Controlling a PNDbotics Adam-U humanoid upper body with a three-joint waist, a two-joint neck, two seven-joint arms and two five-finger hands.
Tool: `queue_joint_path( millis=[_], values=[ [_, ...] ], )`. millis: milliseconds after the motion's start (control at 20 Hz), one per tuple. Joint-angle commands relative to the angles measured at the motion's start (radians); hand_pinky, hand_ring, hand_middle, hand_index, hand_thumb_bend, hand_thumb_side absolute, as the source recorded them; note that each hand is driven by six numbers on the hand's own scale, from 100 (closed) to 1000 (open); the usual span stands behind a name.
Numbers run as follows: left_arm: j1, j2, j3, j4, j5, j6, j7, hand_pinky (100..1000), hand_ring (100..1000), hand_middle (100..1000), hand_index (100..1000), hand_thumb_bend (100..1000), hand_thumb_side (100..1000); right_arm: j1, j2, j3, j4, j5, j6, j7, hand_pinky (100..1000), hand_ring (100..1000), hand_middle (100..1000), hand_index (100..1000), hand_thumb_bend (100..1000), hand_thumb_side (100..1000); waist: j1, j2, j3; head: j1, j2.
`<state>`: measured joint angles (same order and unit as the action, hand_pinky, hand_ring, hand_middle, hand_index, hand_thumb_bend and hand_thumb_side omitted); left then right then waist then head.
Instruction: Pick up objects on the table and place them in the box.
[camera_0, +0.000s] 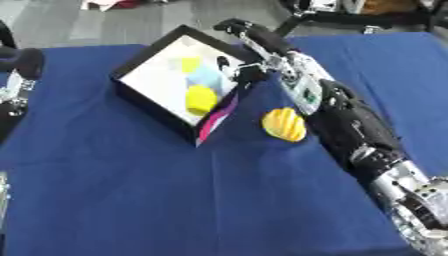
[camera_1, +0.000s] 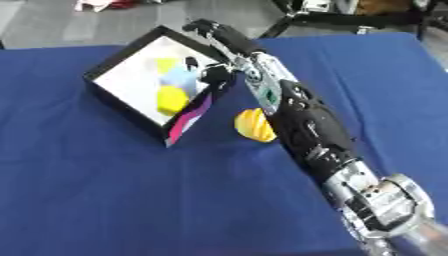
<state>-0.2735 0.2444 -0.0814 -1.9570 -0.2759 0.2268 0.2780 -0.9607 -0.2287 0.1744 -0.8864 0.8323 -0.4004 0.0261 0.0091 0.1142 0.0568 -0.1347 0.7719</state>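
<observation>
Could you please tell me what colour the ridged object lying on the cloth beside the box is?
The ridged object is yellow, clearest in the left eye view.

The place looks like a robot lab or workshop. A table under a blue cloth (camera_0: 131, 190) stands on a bare grey floor (camera_0: 105, 20), with black stand legs (camera_1: 350, 17) and loose gear along the far edge.

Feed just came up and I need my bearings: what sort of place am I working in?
Probably a robotics lab or workshop: a table under a blue cloth set up for a sorting trial with a box, bare grey floor beyond, and black equipment frames at the far edge.
</observation>
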Motion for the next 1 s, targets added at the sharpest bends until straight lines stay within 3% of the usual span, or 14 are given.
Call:
queue_joint_path(
  millis=[50,300,500,550,750,1000],
  values=[
    [-0.005,0.017,0.007,-0.008,0.000,0.000,0.006,823,602,594,838,758,697,-0.010,-0.063,0.008,-0.098,-0.091,0.005,0.039,862,858,865,913,100,242,-0.006,-0.014,-0.005,0.009,-0.002],
    [0.001,0.023,0.013,-0.008,-0.003,0.003,0.010,823,602,599,837,757,698,0.043,-0.156,0.044,-0.273,-0.261,0.030,0.154,862,846,833,914,100,223,-0.009,-0.017,-0.019,0.019,-0.002],
    [0.010,0.032,0.019,-0.004,-0.007,0.007,0.015,823,603,600,838,757,699,0.159,-0.272,0.096,-0.491,-0.373,0.029,0.336,875,855,803,910,100,198,-0.017,-0.022,-0.033,0.033,-0.002],
    [0.011,0.033,0.019,-0.003,-0.008,0.007,0.016,822,603,600,838,756,700,0.184,-0.291,0.101,-0.532,-0.385,0.037,0.380,889,869,814,916,100,245,-0.019,-0.022,-0.035,0.035,-0.002],
    [0.015,0.036,0.024,-0.003,-0.010,0.009,0.018,824,604,601,839,755,701,0.322,-0.347,0.097,-0.644,-0.323,0.042,0.520,895,875,826,916,100,379,-0.021,-0.023,-0.043,0.039,-0.002],
    [0.019,0.039,0.024,-0.002,-0.008,0.008,0.012,826,613,604,841,746,704,0.404,-0.360,0.093,-0.594,-0.195,0.054,0.533,906,887,860,934,100,507,-0.021,-0.027,-0.049,0.040,-0.002]
  ],
)
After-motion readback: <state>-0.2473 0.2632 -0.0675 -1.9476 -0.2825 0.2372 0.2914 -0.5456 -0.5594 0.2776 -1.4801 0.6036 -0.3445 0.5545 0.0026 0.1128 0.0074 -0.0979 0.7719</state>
